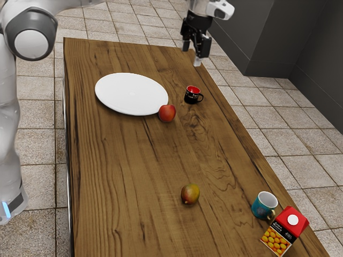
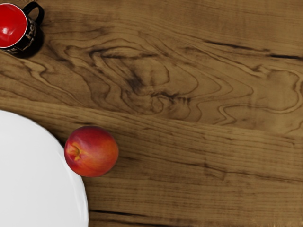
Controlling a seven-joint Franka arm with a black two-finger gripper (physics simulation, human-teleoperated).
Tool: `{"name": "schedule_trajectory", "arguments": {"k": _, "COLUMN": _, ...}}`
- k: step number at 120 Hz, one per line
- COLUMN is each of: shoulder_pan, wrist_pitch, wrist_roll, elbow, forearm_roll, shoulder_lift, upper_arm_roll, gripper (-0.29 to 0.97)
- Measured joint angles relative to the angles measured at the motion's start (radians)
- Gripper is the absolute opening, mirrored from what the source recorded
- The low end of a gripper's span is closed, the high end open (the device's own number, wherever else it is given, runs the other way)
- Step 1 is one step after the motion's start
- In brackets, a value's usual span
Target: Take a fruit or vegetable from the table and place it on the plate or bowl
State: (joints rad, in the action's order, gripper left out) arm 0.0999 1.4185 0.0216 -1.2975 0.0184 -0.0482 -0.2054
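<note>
Jaws: apart, with nothing between them, hanging above the far end of the surface (image 1: 123,176), beyond the black mug.
Arm (image 1: 32,32): its pale base stands at the exterior view's left edge and its hand is at the top of that view.
Red fruit (image 1: 167,113): round, red with an orange blush; it lies on the wood right against the plate's rim, on the side toward the exterior view's right, and is not on the plate.
Plate (image 1: 131,93): white and bare, flat on the far half of the surface.
Black mug (image 1: 192,95): red inside, upright, near the red fruit and apart from the plate, handle toward the exterior view's right.
Mango (image 1: 190,194): green and reddish, alone on the near half of the surface, well apart from the plate.
Teal mug (image 1: 265,205): upright near the surface's near right corner, white inside showing.
Juice carton (image 1: 284,231): red-topped with oranges printed on it, just beside the teal mug at the corner.
</note>
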Motion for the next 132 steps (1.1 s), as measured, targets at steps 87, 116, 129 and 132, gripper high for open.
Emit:
{"name": "schedule_trajectory", "arguments": {"k": 87, "shoulder_pan": -0.073, "wrist_pitch": -0.098, "wrist_roll": 0.007, "elbow": 0.225, "forearm_roll": 0.003, "shoulder_lift": -0.020, "upper_arm_roll": 0.183, "gripper": 0.68}}
{"name": "schedule_trajectory", "arguments": {"k": 116, "shoulder_pan": 0.045, "wrist_pitch": -0.112, "wrist_roll": 0.010, "elbow": 0.221, "forearm_roll": 0.012, "shoulder_lift": -0.088, "upper_arm_roll": 0.264, "gripper": 0.68}}
{"name": "schedule_trajectory", "arguments": {"k": 129, "shoulder_pan": 0.069, "wrist_pitch": -0.114, "wrist_roll": 0.011, "elbow": 0.221, "forearm_roll": 0.032, "shoulder_lift": -0.118, "upper_arm_roll": 0.266, "gripper": 0.68}}
{"name": "schedule_trajectory", "arguments": {"k": 132, "shoulder_pan": 0.072, "wrist_pitch": -0.115, "wrist_roll": 0.011, "elbow": 0.221, "forearm_roll": 0.034, "shoulder_lift": -0.124, "upper_arm_roll": 0.266, "gripper": 0.68}}
